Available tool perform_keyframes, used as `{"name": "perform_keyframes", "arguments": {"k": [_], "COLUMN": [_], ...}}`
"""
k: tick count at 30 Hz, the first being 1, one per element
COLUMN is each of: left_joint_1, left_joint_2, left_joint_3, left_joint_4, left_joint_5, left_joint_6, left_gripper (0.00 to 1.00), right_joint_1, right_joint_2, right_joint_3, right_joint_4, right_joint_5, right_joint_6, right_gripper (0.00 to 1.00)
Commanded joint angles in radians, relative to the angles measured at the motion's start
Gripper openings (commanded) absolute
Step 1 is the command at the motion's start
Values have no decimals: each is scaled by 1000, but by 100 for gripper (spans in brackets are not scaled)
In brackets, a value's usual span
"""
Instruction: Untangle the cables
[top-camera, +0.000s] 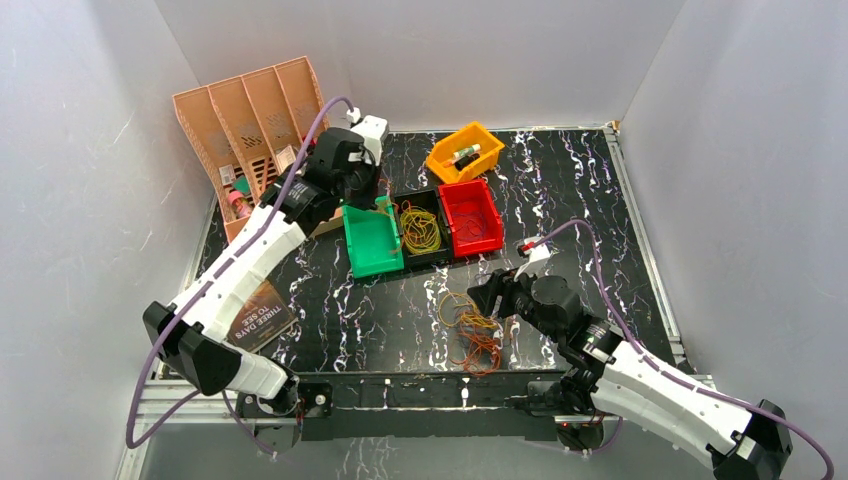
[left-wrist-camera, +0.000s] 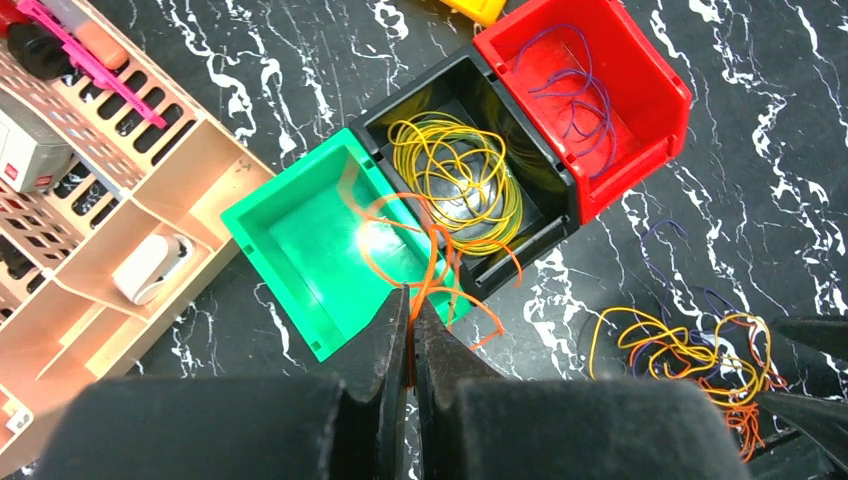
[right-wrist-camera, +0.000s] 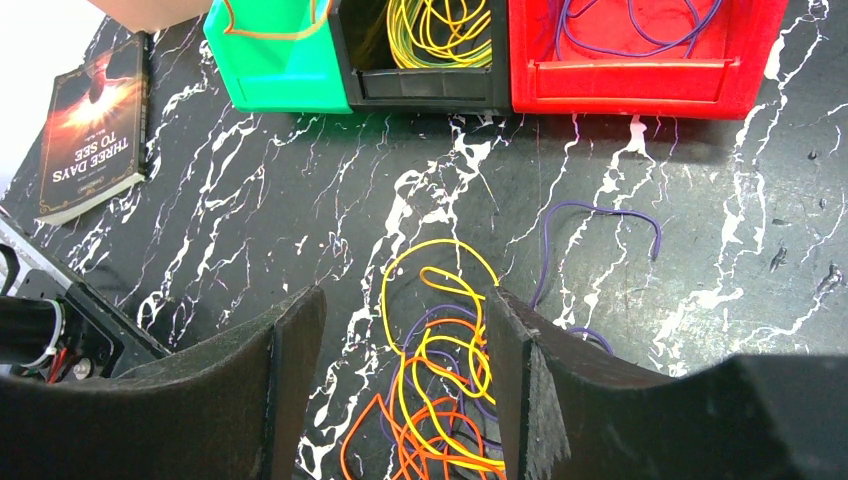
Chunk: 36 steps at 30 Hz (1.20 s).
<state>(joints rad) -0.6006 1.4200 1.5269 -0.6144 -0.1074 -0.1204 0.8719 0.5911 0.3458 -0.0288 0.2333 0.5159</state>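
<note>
orange cable (left-wrist-camera: 432, 268) from closed left claw (left-wrist-camera: 408, 296), lengthwise down into green bin (left-wrist-camera: 306, 240)

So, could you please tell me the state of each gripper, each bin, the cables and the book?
left gripper: shut on the orange cable
orange cable: pinched, looping over the green bin
right gripper: open, above the tangled pile
tangled pile: orange, yellow and purple strands knotted together
black bin: holds yellow cables
red bin: holds purple cables
book: closed, lying flat
</note>
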Motion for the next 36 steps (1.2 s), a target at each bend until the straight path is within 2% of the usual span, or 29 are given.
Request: {"name": "perform_keyframes", "arguments": {"k": [1,15,27,36], "left_joint_1": [25,93,134,137], "left_joint_2": [-71,-5,25,28], "left_joint_3": [23,111,60,-42], "left_joint_4": [-24,-23,13,29], "left_joint_5": [26,-8,-23,-36], "left_joint_6": [15,63,97,126], "left_gripper": [0,0,0,0], "right_joint_1": [5,5,5,5], "right_joint_2": [-4,-24,-31,-21], "right_joint_3": [35,29,23,15], "right_joint_4": [32,17,10,21], "right_joint_5": [12,17,21,14], "right_joint_6": [-12,-4,2,7], "right_gripper": [68,68,68,68]}}
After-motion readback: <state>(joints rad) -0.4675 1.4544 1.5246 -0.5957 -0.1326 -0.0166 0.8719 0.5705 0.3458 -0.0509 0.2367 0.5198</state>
